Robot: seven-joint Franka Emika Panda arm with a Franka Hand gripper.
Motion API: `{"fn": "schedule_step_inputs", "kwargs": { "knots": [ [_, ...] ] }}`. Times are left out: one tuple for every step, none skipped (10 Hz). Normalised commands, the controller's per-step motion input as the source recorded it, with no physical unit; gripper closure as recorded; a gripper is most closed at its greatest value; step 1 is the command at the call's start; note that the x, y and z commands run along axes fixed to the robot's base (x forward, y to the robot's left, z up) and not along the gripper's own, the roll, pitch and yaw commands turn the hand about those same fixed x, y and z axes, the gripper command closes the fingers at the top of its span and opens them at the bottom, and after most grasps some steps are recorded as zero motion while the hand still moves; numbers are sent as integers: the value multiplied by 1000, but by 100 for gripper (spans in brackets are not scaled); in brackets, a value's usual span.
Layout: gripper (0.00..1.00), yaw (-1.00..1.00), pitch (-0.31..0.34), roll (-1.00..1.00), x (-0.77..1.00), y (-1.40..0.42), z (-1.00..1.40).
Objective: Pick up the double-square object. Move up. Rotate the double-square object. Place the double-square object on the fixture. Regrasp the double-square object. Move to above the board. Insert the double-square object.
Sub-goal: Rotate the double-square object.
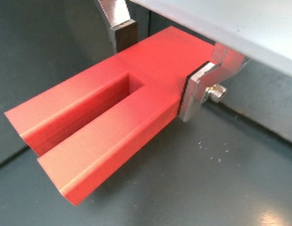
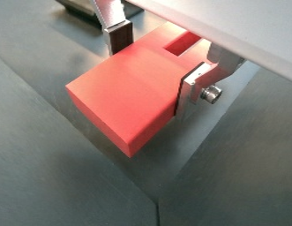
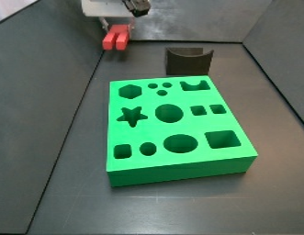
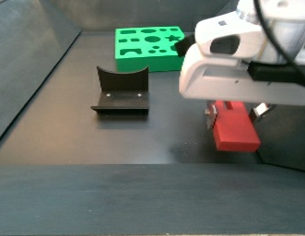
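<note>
The red double-square object shows in both wrist views (image 1: 107,110) (image 2: 131,97) between the silver fingers (image 1: 198,88), gripped near its solid end, with the two prongs pointing away from the gripper. My gripper (image 1: 160,62) (image 2: 156,64) is shut on it. In both side views the gripper (image 3: 115,23) (image 4: 228,106) holds the red block (image 3: 115,39) (image 4: 236,131) level, close over the dark floor. The black U-topped fixture (image 3: 187,59) (image 4: 120,92) stands apart from it. The green board (image 3: 179,170) (image 4: 142,63) with its shaped cutouts lies beyond the fixture.
Grey walls enclose the dark floor on the sides (image 3: 44,55) (image 4: 31,64). A floor seam runs under the block in a wrist view (image 2: 136,190).
</note>
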Motion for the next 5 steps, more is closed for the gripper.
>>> {"fn": "schedule_step_inputs", "kwargs": {
  "knots": [
    [100,0,0,0,721,-1000,640],
    [100,13,8,11,720,-1000,573],
    [100,37,91,37,667,-1000,537],
    [100,41,133,74,510,-827,431],
    [100,43,161,114,317,-597,290]
  ]
}}
